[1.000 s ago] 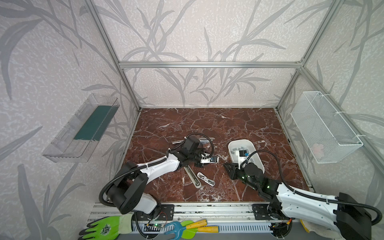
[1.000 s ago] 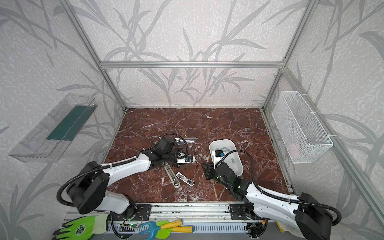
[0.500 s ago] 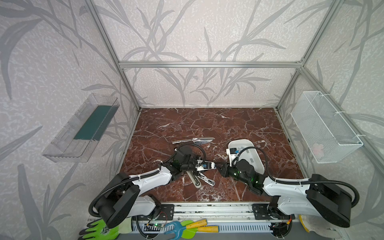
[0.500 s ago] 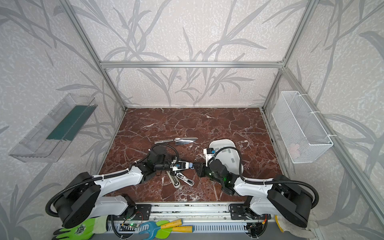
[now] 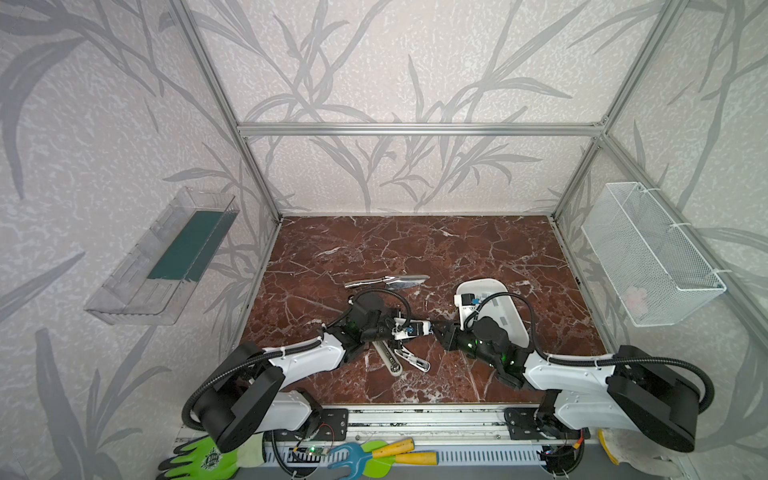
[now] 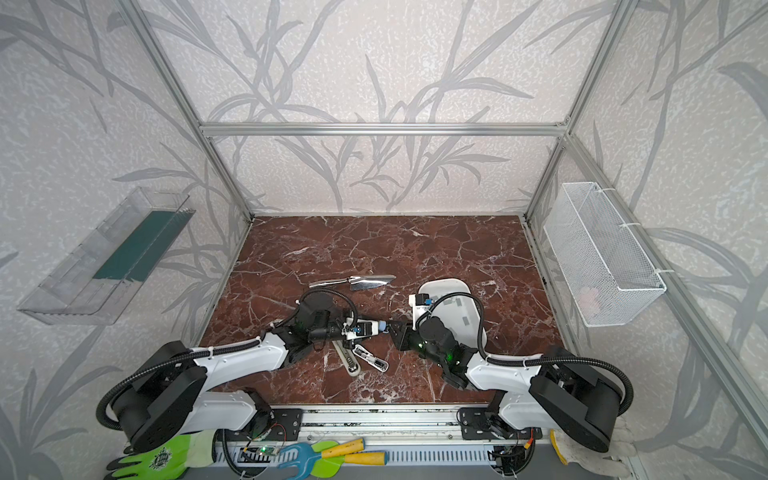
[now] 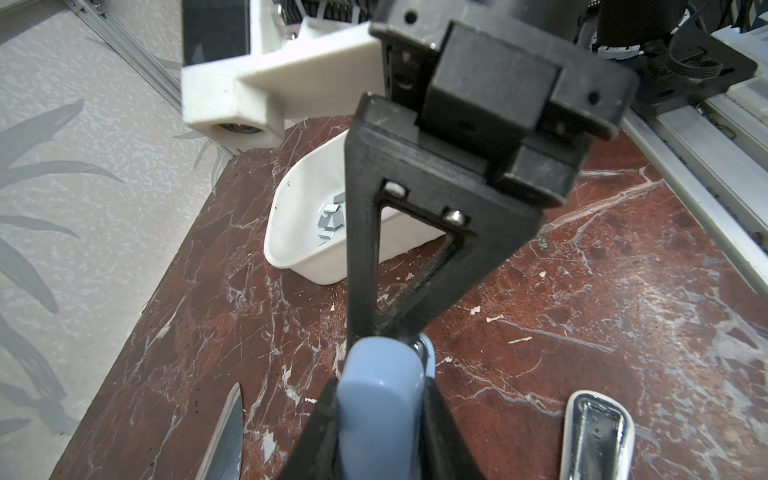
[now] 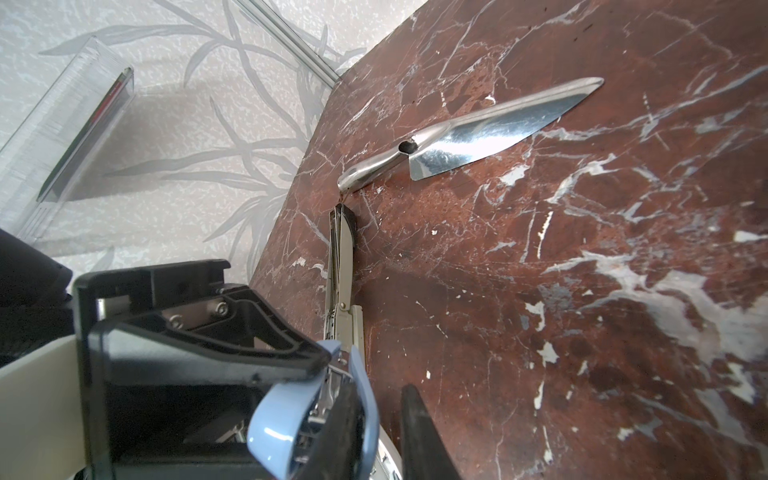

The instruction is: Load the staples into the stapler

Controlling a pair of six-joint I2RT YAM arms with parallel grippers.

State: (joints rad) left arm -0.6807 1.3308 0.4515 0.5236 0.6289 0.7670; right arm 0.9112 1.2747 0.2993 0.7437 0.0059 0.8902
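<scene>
My left gripper (image 5: 417,330) (image 7: 380,415) is shut on a light-blue stapler (image 5: 424,328) (image 7: 382,374) and holds it well above the marble near the middle front, in both top views. The right gripper (image 5: 436,330) (image 8: 380,415) meets the stapler's free end (image 8: 286,424). One of its fingers sits inside the stapler's gaping mouth and the other stands outside. One blue wall is between them, with a narrow gap still showing. The staples (image 7: 330,216) lie as grey strips in a white tray (image 5: 482,283) behind the right gripper. No strip shows between the right jaws.
A second stapler (image 5: 390,359) (image 8: 343,266) lies opened flat on the marble, just in front of and under the grippers. A shiny metal scoop (image 5: 390,281) (image 8: 478,129) lies behind them. A wire basket (image 5: 648,257) hangs on the right wall, a clear shelf (image 5: 166,257) on the left.
Over the last second my left gripper carried the blue stapler forward, uncovering the scoop. My right gripper swung left from the tray's front to the stapler's end. Little has moved in the last half second.
</scene>
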